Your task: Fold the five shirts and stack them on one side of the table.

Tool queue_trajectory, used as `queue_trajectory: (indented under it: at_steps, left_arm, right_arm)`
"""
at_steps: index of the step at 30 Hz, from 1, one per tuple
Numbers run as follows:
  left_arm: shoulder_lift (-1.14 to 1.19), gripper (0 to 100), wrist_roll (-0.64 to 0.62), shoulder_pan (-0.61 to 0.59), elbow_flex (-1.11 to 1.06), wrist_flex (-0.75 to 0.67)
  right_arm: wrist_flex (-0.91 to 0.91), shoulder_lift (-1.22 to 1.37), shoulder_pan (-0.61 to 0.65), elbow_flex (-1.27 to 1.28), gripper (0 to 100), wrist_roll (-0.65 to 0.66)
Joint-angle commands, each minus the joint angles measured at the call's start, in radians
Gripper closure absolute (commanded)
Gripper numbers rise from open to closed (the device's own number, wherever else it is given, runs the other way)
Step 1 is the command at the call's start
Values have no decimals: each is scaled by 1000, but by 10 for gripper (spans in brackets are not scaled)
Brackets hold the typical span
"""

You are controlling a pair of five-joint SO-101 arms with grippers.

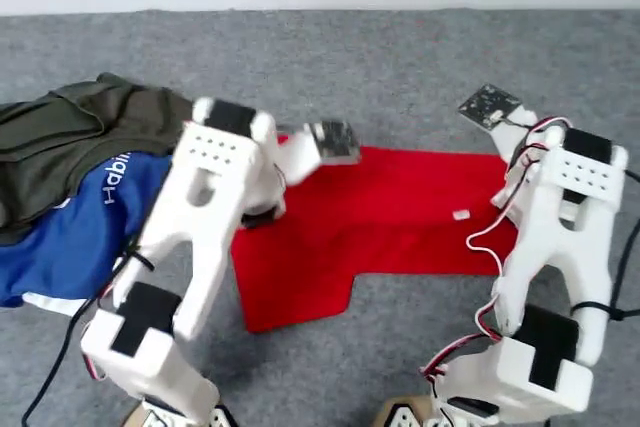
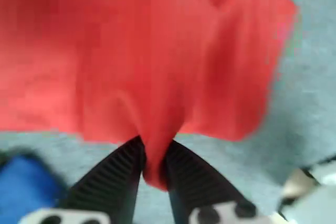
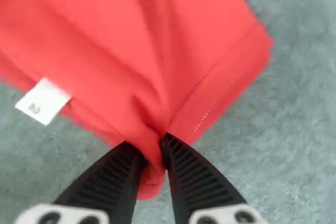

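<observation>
A red shirt (image 1: pixel 390 212) lies spread on the grey table between the two arms. My left gripper (image 2: pixel 153 174) is shut on a bunched fold of the red shirt (image 2: pixel 131 51) at its left edge. My right gripper (image 3: pixel 153 166) is shut on the red shirt (image 3: pixel 131 51) near a hemmed edge, close to a white label (image 3: pixel 42 100). In the high view that label (image 1: pixel 461 214) shows by the right arm (image 1: pixel 560 217). A blue shirt (image 1: pixel 75 232) and a dark olive shirt (image 1: pixel 70 132) lie heaped at the table's left side.
The grey table surface (image 1: pixel 380 67) stretches open behind the red shirt. The left arm (image 1: pixel 210 217) stands over the boundary between the blue shirt and the red one. Loose cables (image 1: pixel 480 247) hang by the right arm's base.
</observation>
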State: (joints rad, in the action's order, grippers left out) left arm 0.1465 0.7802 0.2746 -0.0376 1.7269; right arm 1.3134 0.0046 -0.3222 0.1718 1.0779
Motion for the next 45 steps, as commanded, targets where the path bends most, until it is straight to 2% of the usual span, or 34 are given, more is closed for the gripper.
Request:
queue_trajectory:
  at_steps: [1,10,14,18,24,30,35,41,45]
  left_arm:
    - [-78,985,9,49,-76,31]
    - [-83,985,11,109,-277,32]
    - [-84,985,11,152,-348,32]
    - [-84,985,11,143,-358,32]
    - [-176,985,11,46,-277,32]
    - [-304,985,17,86,-341,32]
    - [-259,985,18,118,-427,12]
    - [-137,977,18,61,-427,-75]
    - [-94,898,14,40,-427,-81]
  right_arm:
    - [64,-41,-21,-34,988,66]
    - [90,-42,-79,-15,988,81]
    - [134,-47,-96,-18,988,137]
    - [173,-47,-97,-21,988,150]
    - [232,-48,-93,-144,988,152]
    - [283,-39,-90,-258,988,155]
    - [274,15,-84,-247,988,155]
    - [269,142,-65,-252,985,152]
    - [265,154,-59,-252,967,152]
